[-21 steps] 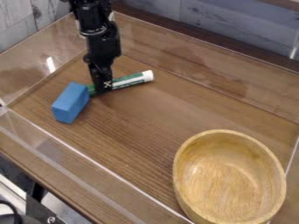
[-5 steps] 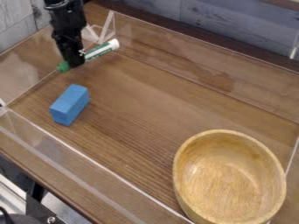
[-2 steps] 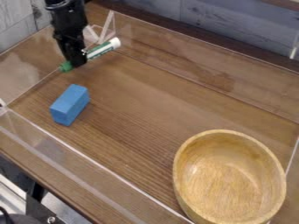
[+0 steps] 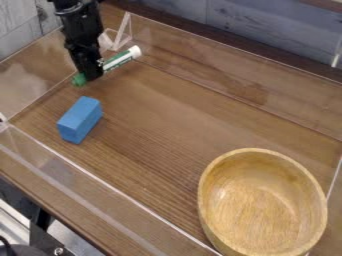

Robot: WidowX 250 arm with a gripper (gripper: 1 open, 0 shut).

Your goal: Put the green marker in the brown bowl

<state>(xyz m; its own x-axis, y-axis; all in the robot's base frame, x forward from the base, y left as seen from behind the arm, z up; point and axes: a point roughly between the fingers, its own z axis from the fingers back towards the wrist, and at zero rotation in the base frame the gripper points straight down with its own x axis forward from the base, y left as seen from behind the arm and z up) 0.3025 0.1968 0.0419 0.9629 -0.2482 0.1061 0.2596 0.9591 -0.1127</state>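
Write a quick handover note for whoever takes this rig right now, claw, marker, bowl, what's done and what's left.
Claw: shut on the green marker, pointing down, at the far left of the table.
Brown bowl: empty, near right corner.
Blue block: lying on the table below the claw, not part of the job.
Done: marker gripped.
Left: carry it across to the bowl and release it inside.

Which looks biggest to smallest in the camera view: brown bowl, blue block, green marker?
1. brown bowl, clearly largest.
2. blue block.
3. green marker, slimmest, though it lies farther back and the hand hides part of it.
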